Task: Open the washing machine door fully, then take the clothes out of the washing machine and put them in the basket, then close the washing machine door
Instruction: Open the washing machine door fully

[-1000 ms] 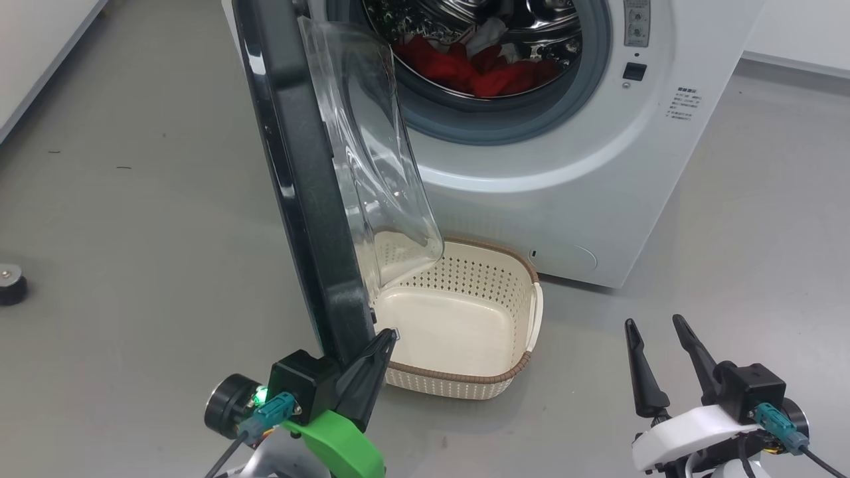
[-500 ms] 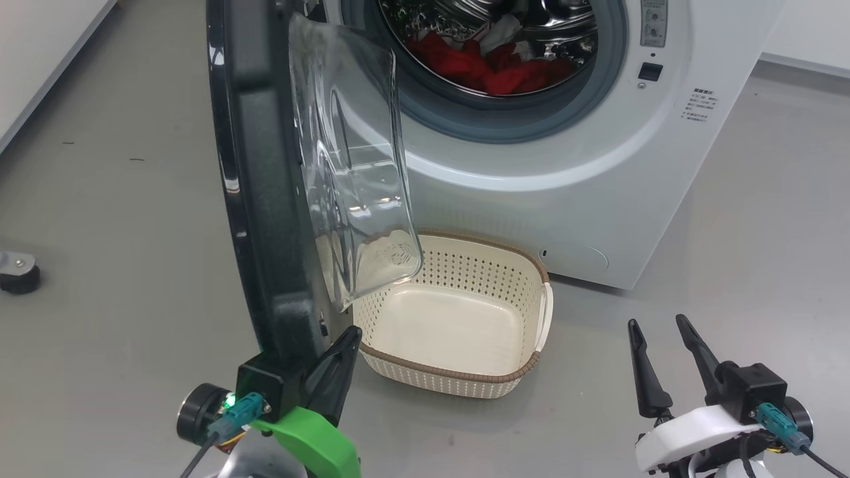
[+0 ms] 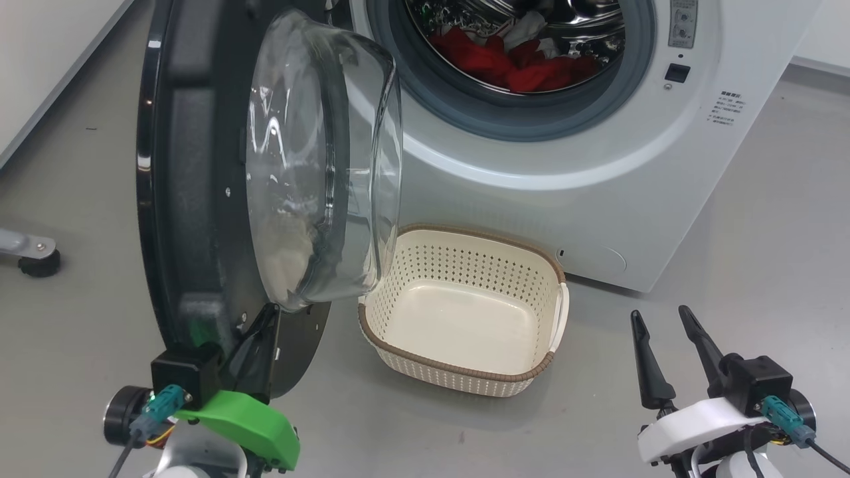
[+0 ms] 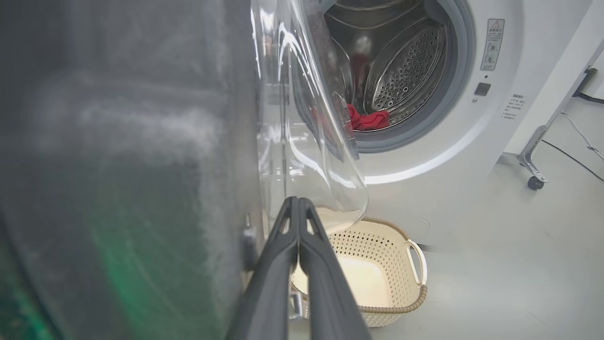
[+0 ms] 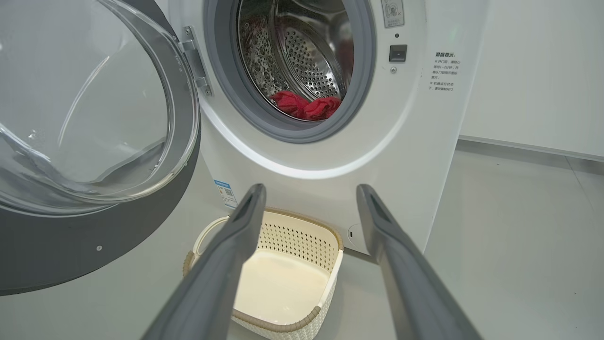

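Two grippers show low in the head view, near the robot. The left gripper (image 3: 271, 311) has its two fingers pressed tight together, with nothing between them. They point up at the low edge of the door (image 3: 179, 199), on its inner side, so close that I cannot tell if they touch it. In the left wrist view the pressed fingers (image 4: 278, 269) rise just to the right of the dark ring.

The door is open and hangs out to the left of the washing machine (image 3: 597, 166). Its black ring stands upright, and the clear glass bowl bulges to the right, its low end just by the left edge of the basket (image 3: 458, 373).

The right gripper (image 3: 659, 312) is on the right, well apart from the door and near the basket. Its fingers are spread wide and hold nothing. They point up, toward the machine, above the grey floor (image 3: 744, 265).

The clothes (image 3: 524, 66) are red with some white. They lie in the bottom of the steel drum (image 3: 584, 20), behind the grey seal (image 3: 505, 123), at the near side.

The basket sits on the floor just in front of the machine, between the door and the right gripper. Its cream bottom is bare.

A small black wheel (image 3: 40, 263) sits on the floor far to the left.
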